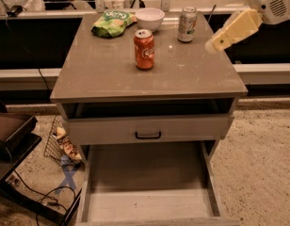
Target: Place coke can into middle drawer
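i logged the green chip bag (112,23) far to the claw's left, at the back of the cabinet top (98,74). the coke can (144,49) stood upright on that top, well to the left of the claw and roughly level with it, apart from it. the middle drawer (145,205) stood pulled open, far below the claw and to its left. the white bowl (149,18) sat behind the coke can, up and left of the claw. the pale can (187,25) stood near the claw's left, not touching it. the claw (213,45) hung above the top's right edge; whether it was spread or pressed together i could not tell.
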Controlling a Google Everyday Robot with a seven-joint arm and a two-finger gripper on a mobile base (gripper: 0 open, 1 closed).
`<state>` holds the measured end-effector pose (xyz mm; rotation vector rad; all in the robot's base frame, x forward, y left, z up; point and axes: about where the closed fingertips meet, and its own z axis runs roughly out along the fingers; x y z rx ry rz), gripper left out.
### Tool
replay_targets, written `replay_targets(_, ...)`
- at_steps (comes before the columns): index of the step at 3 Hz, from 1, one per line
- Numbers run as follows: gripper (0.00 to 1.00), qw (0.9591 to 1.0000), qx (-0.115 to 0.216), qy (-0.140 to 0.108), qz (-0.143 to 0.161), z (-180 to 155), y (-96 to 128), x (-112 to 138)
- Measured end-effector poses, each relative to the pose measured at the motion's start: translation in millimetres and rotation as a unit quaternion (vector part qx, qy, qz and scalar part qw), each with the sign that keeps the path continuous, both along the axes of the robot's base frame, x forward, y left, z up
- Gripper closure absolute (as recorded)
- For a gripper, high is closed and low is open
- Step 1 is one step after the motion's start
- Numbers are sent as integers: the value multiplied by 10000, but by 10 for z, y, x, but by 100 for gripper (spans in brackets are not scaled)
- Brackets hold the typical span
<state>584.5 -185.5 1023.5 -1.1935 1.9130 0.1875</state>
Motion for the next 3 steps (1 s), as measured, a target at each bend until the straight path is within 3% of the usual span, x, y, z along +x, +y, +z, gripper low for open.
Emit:
replay_targets(1, 0, 9987, 323, -363, -173, 154, 31, 196)
replay_targets(2, 0, 9987, 335, -356, -162, 131, 57, 221)
replay_targets(3, 0, 9985, 451, -285, -78, -11, 218, 361)
